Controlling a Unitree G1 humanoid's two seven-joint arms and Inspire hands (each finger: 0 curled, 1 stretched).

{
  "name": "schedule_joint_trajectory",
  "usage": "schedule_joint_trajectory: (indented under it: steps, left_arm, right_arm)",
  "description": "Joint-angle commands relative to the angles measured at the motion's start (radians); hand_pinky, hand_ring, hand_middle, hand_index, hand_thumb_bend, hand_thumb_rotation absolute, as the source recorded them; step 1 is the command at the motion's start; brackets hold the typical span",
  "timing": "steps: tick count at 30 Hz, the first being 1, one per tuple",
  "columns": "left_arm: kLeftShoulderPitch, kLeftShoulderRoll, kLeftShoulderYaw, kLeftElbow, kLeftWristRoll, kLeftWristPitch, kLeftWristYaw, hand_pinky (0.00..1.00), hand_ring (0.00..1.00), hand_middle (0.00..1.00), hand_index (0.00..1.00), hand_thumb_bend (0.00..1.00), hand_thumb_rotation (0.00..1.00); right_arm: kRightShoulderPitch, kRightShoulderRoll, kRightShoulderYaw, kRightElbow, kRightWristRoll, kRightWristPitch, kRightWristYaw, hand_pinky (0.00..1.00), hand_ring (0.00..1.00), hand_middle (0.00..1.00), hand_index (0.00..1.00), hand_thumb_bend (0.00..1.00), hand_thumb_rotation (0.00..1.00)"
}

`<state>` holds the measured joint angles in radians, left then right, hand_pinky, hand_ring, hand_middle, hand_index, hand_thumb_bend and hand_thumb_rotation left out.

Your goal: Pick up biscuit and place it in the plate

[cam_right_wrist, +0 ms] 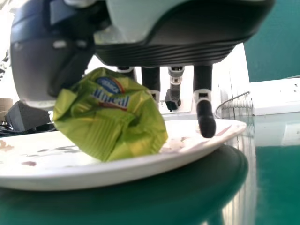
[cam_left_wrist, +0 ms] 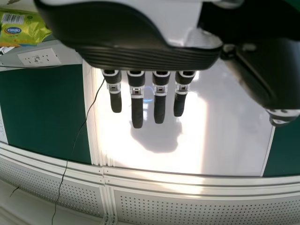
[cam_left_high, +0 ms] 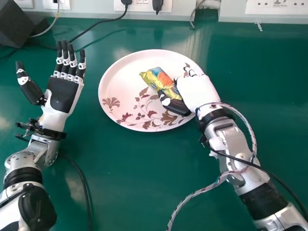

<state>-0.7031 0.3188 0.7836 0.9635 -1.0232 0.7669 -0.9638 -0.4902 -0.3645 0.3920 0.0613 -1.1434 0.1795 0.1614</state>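
1. Ahead and to the left of the right hand point(cam_left_high: 198, 92), the crinkled yellow-green foil biscuit packet point(cam_left_high: 153, 80) with an orange patch sits between that hand's black thumb point(cam_left_high: 174, 104) and its fingers.
2. The right hand is clamped on the packet, thumb on the side nearer the robot, fingers on the farther side. In the right wrist view one dark finger point(cam_right_wrist: 205, 112) hangs apart from the foil, while others pass partly behind it.
3. Beneath the right hand and the packet lies the round pale pink plate point(cam_left_high: 111, 85) with brown and dark red leaf sprays. The packet is tilted within the outline of the plate; whether its underside touches the plate, I cannot tell.
4. Well to the left of the right hand, beyond the plate's left rim, the left hand point(cam_left_high: 62, 93) has its palm up, its fingers straight and spread, its thumb held out to the side, and nothing in its grasp.
5. Around both hands stretches the glossy green bench point(cam_left_high: 139, 168), with the plate resting on it. Farther off than the left hand, toward the back corner, stands a dark boxy object point(cam_left_high: 14, 30), with thin black cable point(cam_left_high: 98, 23) running near it to the white wall sockets point(cam_left_high: 142, 6).
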Motion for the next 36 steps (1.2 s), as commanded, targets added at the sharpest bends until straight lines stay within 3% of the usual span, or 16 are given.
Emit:
schedule_joint_trajectory:
  steps: [1, 7, 13, 18, 22, 26, 36]
  left_arm:
    - [0.033, -0.002, -0.006, -0.005, 0.007, 0.003, 0.000, 0.92, 0.85, 0.91, 0.94, 0.92, 0.55]
    - [0.031, -0.004, -0.005, -0.012, 0.003, 0.011, 0.004, 0.94, 0.87, 0.93, 0.94, 0.92, 0.54]
    - [0.034, 0.000, -0.013, -0.022, 0.011, 0.016, 0.004, 0.94, 0.87, 0.93, 0.94, 0.92, 0.51]
    - [0.044, -0.004, -0.024, -0.051, 0.013, 0.007, 0.003, 0.94, 0.87, 0.93, 0.94, 0.91, 0.51]
    - [0.061, -0.016, -0.018, -0.097, 0.001, 0.006, 0.072, 0.94, 0.88, 0.93, 0.95, 0.90, 0.51]
    - [0.082, -0.033, -0.022, -0.154, -0.012, 0.015, 0.089, 0.95, 0.88, 0.93, 0.95, 0.90, 0.52]
    - [0.116, -0.072, -0.025, -0.257, -0.046, 0.044, 0.127, 0.97, 0.89, 0.94, 0.96, 0.88, 0.54]
  right_arm:
    - [0.005, -0.008, 0.020, 0.016, 0.017, -0.015, 0.017, 0.21, 0.25, 0.30, 0.45, 0.56, 0.00]
    - [-0.007, -0.023, 0.033, 0.041, 0.044, -0.031, 0.050, 0.20, 0.24, 0.30, 0.45, 0.56, 0.00]
    - [-0.014, -0.031, 0.042, 0.066, 0.077, -0.048, 0.059, 0.23, 0.27, 0.32, 0.50, 0.64, 0.00]
    - [-0.014, -0.036, 0.049, 0.074, 0.093, -0.054, 0.060, 0.32, 0.34, 0.42, 0.53, 0.67, 0.05]
    - [-0.013, -0.044, 0.053, 0.075, 0.095, -0.057, 0.060, 0.33, 0.35, 0.50, 0.56, 0.76, 0.05]
    - [-0.007, -0.054, 0.051, 0.062, 0.103, -0.058, 0.067, 0.35, 0.37, 0.56, 0.60, 0.75, 0.11]
    - [0.014, -0.090, 0.040, 0.002, 0.118, -0.056, 0.103, 0.35, 0.39, 0.62, 0.64, 0.75, 0.18]
